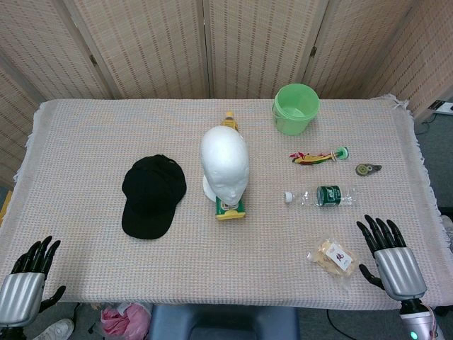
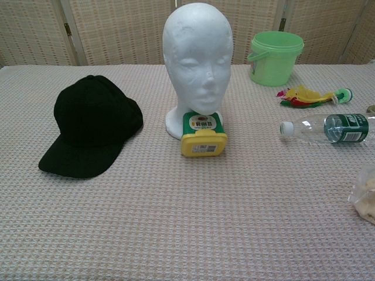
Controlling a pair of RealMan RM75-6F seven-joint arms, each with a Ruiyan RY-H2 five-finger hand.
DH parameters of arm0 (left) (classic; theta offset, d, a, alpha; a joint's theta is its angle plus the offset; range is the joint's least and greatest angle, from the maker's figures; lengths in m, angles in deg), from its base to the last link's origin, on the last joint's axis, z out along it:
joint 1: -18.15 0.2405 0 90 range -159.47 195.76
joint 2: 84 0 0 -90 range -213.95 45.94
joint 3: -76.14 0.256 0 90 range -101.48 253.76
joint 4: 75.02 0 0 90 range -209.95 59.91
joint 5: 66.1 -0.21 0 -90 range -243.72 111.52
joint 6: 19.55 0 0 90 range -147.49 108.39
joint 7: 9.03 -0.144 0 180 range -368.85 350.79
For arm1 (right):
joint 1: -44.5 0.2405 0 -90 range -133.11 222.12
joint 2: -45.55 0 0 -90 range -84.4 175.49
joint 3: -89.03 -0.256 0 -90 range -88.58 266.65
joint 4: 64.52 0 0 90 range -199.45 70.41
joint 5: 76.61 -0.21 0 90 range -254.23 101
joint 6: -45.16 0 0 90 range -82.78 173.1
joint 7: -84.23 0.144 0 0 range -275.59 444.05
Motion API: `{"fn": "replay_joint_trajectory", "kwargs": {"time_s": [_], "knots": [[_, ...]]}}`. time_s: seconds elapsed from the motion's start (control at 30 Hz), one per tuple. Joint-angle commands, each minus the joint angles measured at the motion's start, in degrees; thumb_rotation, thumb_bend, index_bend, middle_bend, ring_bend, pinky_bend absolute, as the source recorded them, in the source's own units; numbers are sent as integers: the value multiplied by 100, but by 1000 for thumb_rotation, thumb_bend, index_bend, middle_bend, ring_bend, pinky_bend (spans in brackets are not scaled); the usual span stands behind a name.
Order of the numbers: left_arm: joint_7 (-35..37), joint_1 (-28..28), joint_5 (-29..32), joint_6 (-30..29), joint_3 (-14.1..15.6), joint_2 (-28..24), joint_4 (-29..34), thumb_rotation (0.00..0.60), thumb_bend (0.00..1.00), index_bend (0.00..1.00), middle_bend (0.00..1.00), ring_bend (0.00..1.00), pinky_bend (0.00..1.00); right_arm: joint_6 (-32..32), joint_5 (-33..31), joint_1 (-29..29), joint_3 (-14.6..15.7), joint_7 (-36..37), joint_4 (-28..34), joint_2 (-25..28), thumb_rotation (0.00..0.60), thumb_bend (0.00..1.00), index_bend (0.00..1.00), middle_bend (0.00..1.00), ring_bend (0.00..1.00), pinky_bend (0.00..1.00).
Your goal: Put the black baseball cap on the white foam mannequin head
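Cap [image 1: 153, 195] untouched on the bench [image 1: 92, 134] — both hands idle at the near edge, reach not yet begun.

Left hand [image 1: 27, 278] and right hand [image 1: 391, 258] each rest with fingers spread and hold nothing; only the head view shows them. The cap lies flat, brim toward the robot, just left of the head [image 1: 224, 166], which stands upright and faces the robot, its base touching a yellow box [image 1: 230, 208] in front. The left hand looks best placed for the grab. My advice: pinch the brim, or the crown's near edge, lift the cap well above the head's top, then lower it from above with the brim forward — a sideways push could tip the light foam. The right hand could steady the base, keeping away from the bottle [image 1: 322, 196] and snack bag [image 1: 334, 256].
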Motion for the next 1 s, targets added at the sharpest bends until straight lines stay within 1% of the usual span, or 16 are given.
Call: {"fn": "replay_joint_trajectory", "kwargs": {"time_s": [0.03, 0.23, 0.37, 0.53, 0.6, 0.67, 0.7, 0.77, 0.87, 1.0], "knots": [[5, -3, -2, 7, 3, 2, -6, 600, 225, 0, 59, 97, 231, -1, 9, -2, 8, -9, 5, 1, 600, 195, 0, 0, 0, 0], [-24, -26, -111, 25, 41, 46, -37, 600, 225, 0, 59, 98, 231, 114, 106, -46, 29, 62, 20, 41, 600, 195, 0, 0, 0, 0], [-93, -75, -403, -28, 74, 203, -219, 600, 225, 3, 59, 98, 233, 241, 172, -95, 34, 214, 39, 116, 600, 195, 0, 0, 0, 0], [-337, -124, -754, -12, 154, 700, -804, 600, 225, 95, 61, 99, 274, 423, 312, -140, 29, 448, 53, 212, 600, 195, 0, 0, 0, 0], [-409, -158, -826, 29, 156, 932, -1097, 600, 225, 140, 95, 134, 303, 432, 344, -135, 30, 517, 45, 241, 600, 196, 0, 0, 0, 0], [-518, -176, -830, 15, 95, 1147, -1289, 600, 225, 182, 148, 184, 346, 407, 355, -122, 36, 585, 40, 275, 600, 196, 0, 0, 0, 0], [-565, -179, -818, 1, 62, 1228, -1327, 600, 225, 211, 179, 209, 380, 398, 358, -117, 39, 620, 42, 294, 600, 196, 0, 0, 0, 0], [-685, -189, -776, -51, -39, 1379, -1336, 600, 225, 249, 214, 229, 411, 402, 364, -116, 39, 686, 48, 329, 600, 195, 0, 0, 0, 0], [-893, -245, -757, -119, -202, 1589, -1331, 600, 225, 283, 255, 252, 417, 448, 408, -133, 48, 769, 54, 372, 600, 196, 0, 0, 0, 0], [-1151, -390, -686, 63, -310, 1768, -1317, 600, 225, 321, 306, 277, 418, 574, 491, -181, 62, 921, 42, 438, 600, 195, 0, 0, 0, 0]]}}
